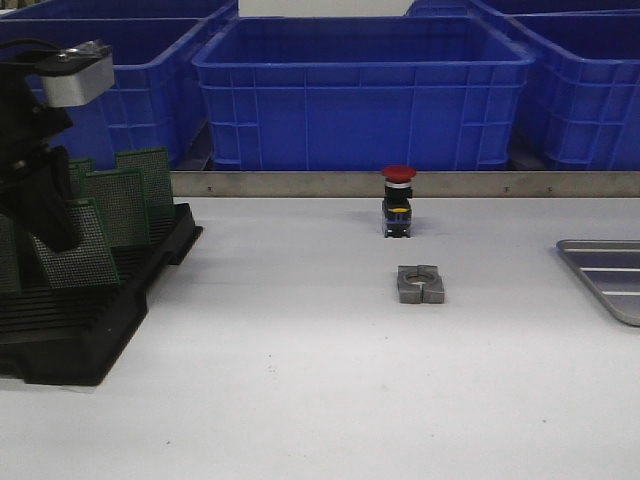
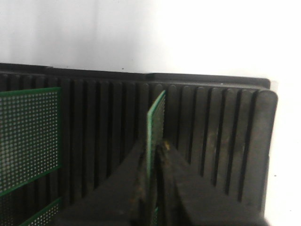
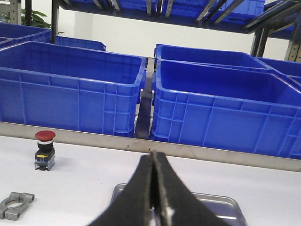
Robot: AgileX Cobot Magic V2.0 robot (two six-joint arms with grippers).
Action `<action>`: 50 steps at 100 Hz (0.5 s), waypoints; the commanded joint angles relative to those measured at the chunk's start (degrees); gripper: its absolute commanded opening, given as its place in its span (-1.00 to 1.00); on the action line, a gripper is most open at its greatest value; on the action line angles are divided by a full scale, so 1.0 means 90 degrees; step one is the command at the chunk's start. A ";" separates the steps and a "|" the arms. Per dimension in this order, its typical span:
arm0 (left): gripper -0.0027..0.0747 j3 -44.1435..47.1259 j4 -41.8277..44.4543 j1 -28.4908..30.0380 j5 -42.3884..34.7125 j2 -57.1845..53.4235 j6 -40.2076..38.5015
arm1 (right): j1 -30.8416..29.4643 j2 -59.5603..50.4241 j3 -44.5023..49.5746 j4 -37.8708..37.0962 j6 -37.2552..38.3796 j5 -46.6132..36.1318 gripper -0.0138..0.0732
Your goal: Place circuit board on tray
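- Two arms serve the table; only the left arm shows in the front view, at the far left above the black slotted rack [image 1: 95, 300].
- Several green circuit boards stand upright in the rack slots; at least three are distinct in the front view, and the exact total cannot be told.
- One silver tray [image 1: 608, 275] lies flat at the right edge of the table [image 1: 300, 390], cut off by the picture border; its ribbed bottom and raised rim are visible.
- One red push-button switch [image 1: 398, 200] stands near the rear metal rail, and one grey metal clamp [image 1: 420, 283] lies just in front of it, apart from it.
- Blue crates [image 1: 360, 90] line the far side behind the rail; four or more show in the right wrist view.
- The table surface between rack and tray is open apart from the switch and clamp, both near the middle.
- Left gripper [image 2: 153, 155]: its fingers are pressed against both faces of one circuit board [image 2: 155, 122], seen edge-on and upright over the rack ribs.
- Right gripper [image 3: 153, 188]: fingers pressed together with nothing between them, held high and level on the near side of the tray.
- The gripped board is at the rack on the left side, well apart from the tray on the right.
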 commanded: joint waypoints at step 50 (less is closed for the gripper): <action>-0.98 -0.1557 -0.1416 -0.0132 0.1709 -0.0674 -0.0844 | 0.0011 -0.0139 -0.0081 -0.0075 -0.0005 -0.0531 -0.84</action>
